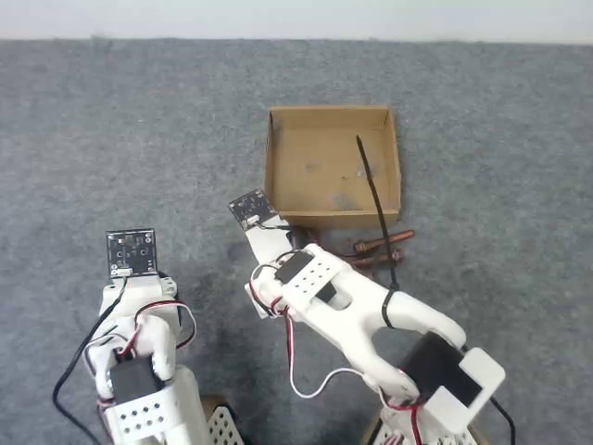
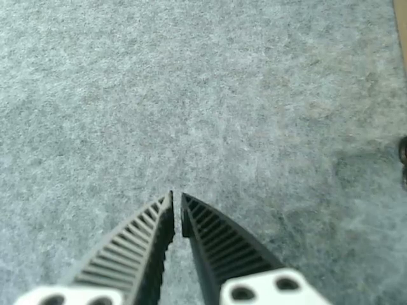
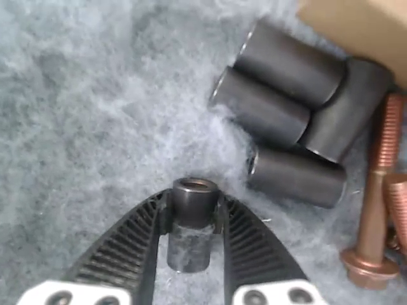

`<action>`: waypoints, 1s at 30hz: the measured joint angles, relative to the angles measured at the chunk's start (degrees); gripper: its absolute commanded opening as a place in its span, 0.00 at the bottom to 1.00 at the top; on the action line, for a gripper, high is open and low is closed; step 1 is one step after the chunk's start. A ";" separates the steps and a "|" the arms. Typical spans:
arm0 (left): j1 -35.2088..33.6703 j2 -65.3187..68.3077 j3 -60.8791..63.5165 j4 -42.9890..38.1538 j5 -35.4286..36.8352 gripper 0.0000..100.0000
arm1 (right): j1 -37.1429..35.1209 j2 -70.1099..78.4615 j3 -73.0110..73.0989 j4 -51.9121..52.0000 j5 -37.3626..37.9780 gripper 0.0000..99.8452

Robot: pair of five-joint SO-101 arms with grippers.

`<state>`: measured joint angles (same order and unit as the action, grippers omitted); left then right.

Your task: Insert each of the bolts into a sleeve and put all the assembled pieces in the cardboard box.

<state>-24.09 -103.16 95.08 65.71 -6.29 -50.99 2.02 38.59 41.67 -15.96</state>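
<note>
Sleeve (image 3: 191,238) clamped between right end effector (image 3: 192,208) tips; left end effector (image 2: 177,202) clenched above carpet (image 2: 191,89).

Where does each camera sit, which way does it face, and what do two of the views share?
High view: fixed overhead, looking down on the cardboard box, bolts, left arm and right arm.
Left wrist view: on the left arm, facing grey felt; its own left tool is shut, empty.
Right wrist view: on the right arm, facing loose sleeves; its own right tool grips one sleeve.
Shared: high and right wrist views both show the bolts and box.
</note>
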 measured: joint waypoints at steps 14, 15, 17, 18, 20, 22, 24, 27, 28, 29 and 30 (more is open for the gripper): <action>0.00 0.00 0.00 -0.62 0.00 0.02 | 23.47 -27.43 4.75 19.43 8.26 0.01; 0.00 0.00 0.09 -1.32 0.00 0.02 | 25.93 -30.33 6.51 19.43 8.97 0.01; 0.00 0.00 1.05 -2.46 0.26 0.02 | 30.24 -35.60 10.37 19.08 10.20 0.01; 0.00 0.00 1.23 -2.73 0.88 0.02 | 32.09 -38.07 12.57 18.64 10.81 0.01; 0.00 0.00 1.23 -2.99 1.85 0.02 | 36.22 -42.11 16.62 17.76 11.96 0.01; 0.00 0.00 1.23 -2.99 2.02 0.02 | 40.79 -45.36 19.96 17.23 13.01 0.01; 1.58 0.00 1.23 -3.60 2.11 0.02 | 45.98 -48.00 22.59 17.14 13.54 0.01; 3.78 0.00 2.11 -8.44 2.20 0.02 | 54.42 -50.37 24.79 17.14 13.80 0.01; 5.01 0.00 2.11 -10.29 2.29 0.02 | 57.32 -50.73 25.32 17.14 13.80 0.01; 6.33 0.00 2.02 -12.13 2.29 0.02 | 60.04 -50.81 26.02 17.14 13.80 0.01; 8.00 0.00 2.02 -13.63 2.29 0.02 | 62.59 -50.81 26.81 17.14 13.89 0.01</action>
<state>-16.09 -103.16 97.10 52.09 -4.00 11.60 -48.79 65.41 58.81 -2.07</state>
